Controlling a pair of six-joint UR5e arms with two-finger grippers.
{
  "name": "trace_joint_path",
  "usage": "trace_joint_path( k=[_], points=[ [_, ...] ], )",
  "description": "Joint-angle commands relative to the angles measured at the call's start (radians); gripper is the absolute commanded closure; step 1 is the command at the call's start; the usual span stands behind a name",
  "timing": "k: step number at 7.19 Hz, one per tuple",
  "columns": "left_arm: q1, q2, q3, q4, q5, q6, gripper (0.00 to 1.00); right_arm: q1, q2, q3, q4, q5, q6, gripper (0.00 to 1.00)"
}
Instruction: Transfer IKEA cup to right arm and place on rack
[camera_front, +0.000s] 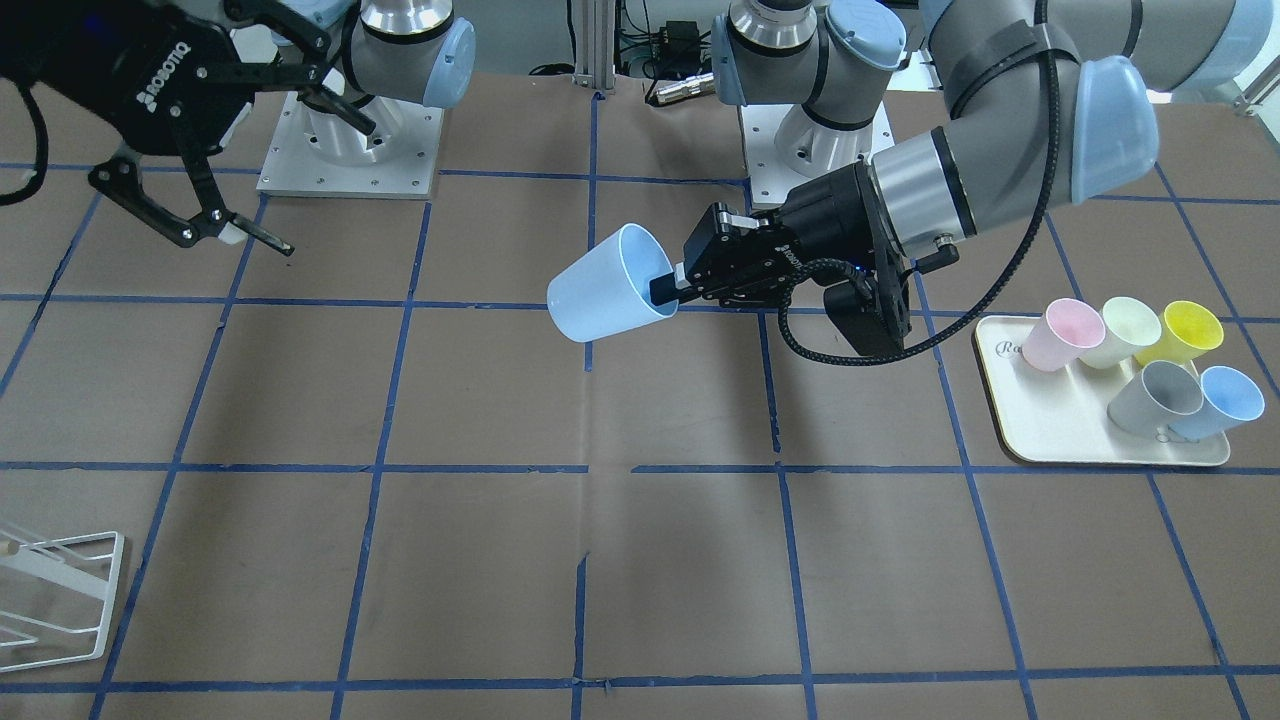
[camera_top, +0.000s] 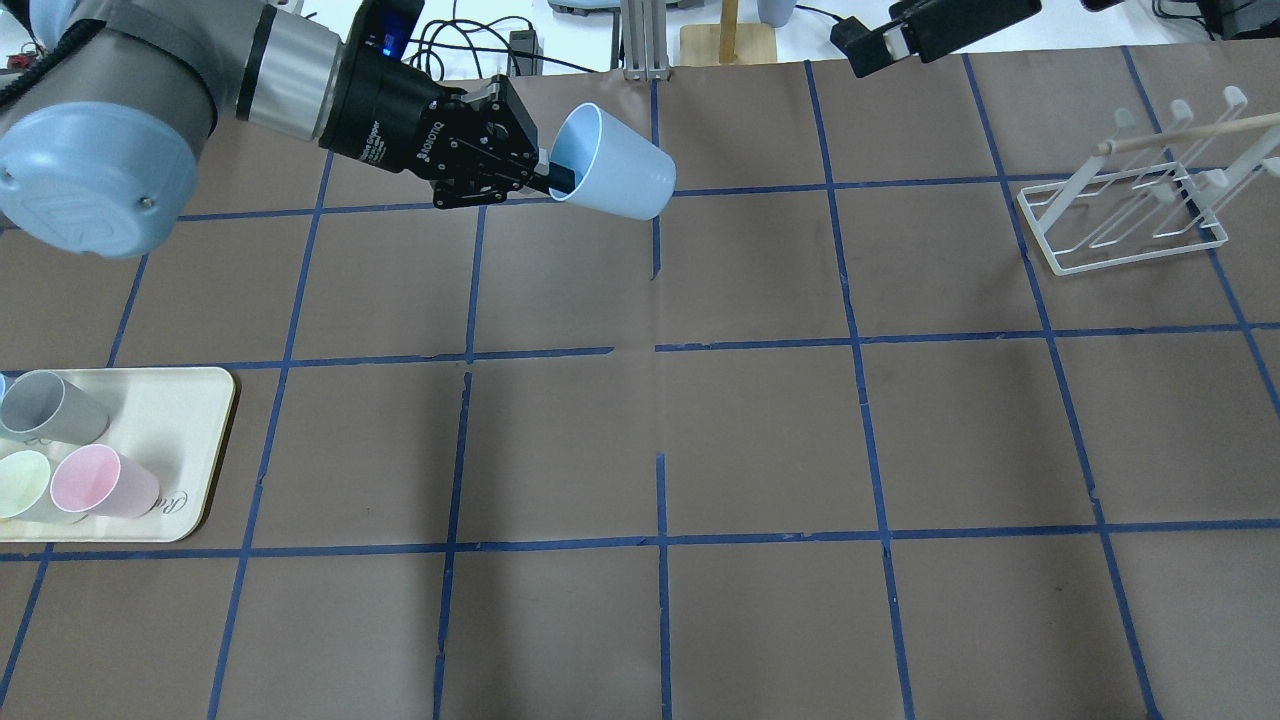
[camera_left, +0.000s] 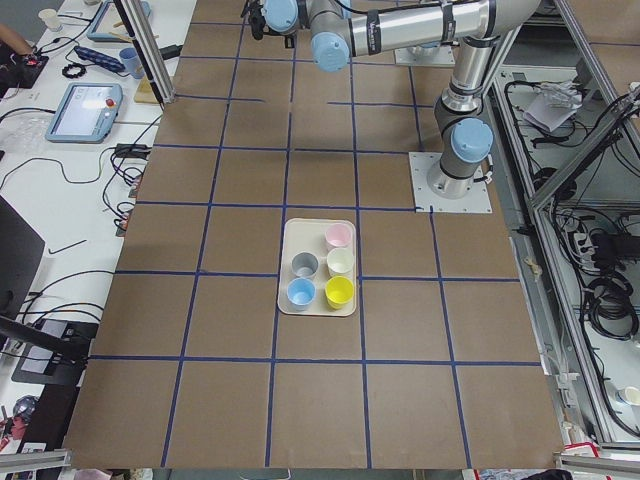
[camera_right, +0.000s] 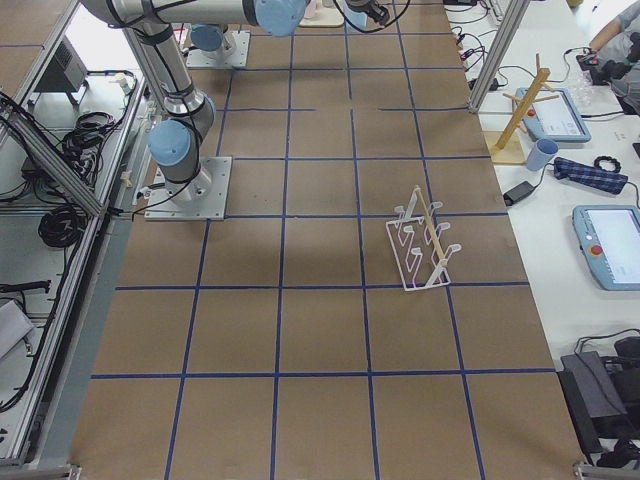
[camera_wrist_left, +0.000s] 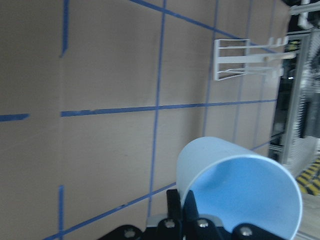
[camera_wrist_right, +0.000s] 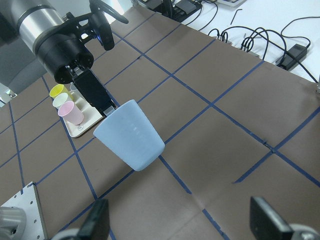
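My left gripper (camera_front: 668, 288) is shut on the rim of the pale blue IKEA cup (camera_front: 608, 285) and holds it on its side above the table, base pointing away from the arm. The cup also shows in the overhead view (camera_top: 618, 165), the left wrist view (camera_wrist_left: 235, 185) and the right wrist view (camera_wrist_right: 131, 136). My right gripper (camera_front: 305, 180) is open and empty, apart from the cup, with its fingers (camera_wrist_right: 267, 220) spread wide. The white wire rack (camera_top: 1130, 215) stands on the right arm's side of the table and shows in the front-facing view (camera_front: 60, 600).
A cream tray (camera_front: 1040, 420) on the left arm's side holds pink, pale green, yellow and grey cups and a second blue cup (camera_front: 1222, 400). Brown paper with a blue tape grid covers the table. Both arm bases stand at the table's robot side.
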Motion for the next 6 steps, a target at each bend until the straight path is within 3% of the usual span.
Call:
trace_joint_path(
  k=[1,3,6],
  points=[
    [0.024,0.031,-0.171,0.033,-0.248,0.082,1.00,0.011,0.040,-0.016,0.043,0.117,-0.085,0.00],
    [0.013,0.109,-0.200,0.053,-0.256,0.076,1.00,0.108,0.054,-0.005,0.036,0.152,-0.112,0.00],
    [0.013,0.181,-0.285,0.056,-0.258,0.088,1.00,0.110,0.085,0.002,0.049,0.148,-0.139,0.00]
  ],
)
